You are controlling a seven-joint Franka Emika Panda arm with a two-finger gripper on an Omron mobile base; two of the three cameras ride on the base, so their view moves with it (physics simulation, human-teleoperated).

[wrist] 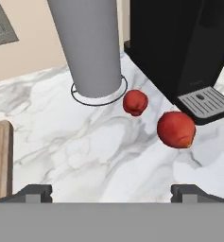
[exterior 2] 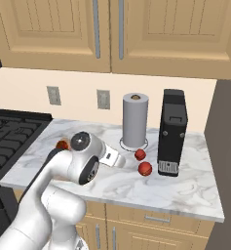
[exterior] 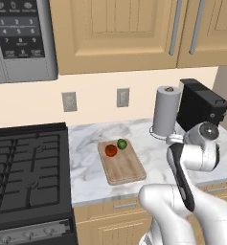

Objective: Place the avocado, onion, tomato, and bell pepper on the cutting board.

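The cutting board [exterior: 121,162] lies near the front edge of the worktop [exterior: 86,177], close to its stove-side end, and you already have two items on its far end: the green avocado [exterior: 122,143] and a red ball [exterior: 111,150] just beside it. In the hand view one board corner [wrist: 0,158] shows at the left.

Your fingers [wrist: 111,193] stand wide apart and hold nothing, hovering over bare marble between the board and two red items. That spread reads as readiness for a pick rather than a grip.

Farther on, the larger red ball [wrist: 176,129] sits just left of the black coffee machine [wrist: 179,42], and the smaller, lumpier red one [wrist: 135,102] lies near the foot of the paper towel roll [wrist: 87,47]. You will probably take one of these next.

Which of them is onion, tomato or bell pepper is hard to tell; all three look reddish. In the right base view the arm [exterior 2: 83,163] covers most of the board.
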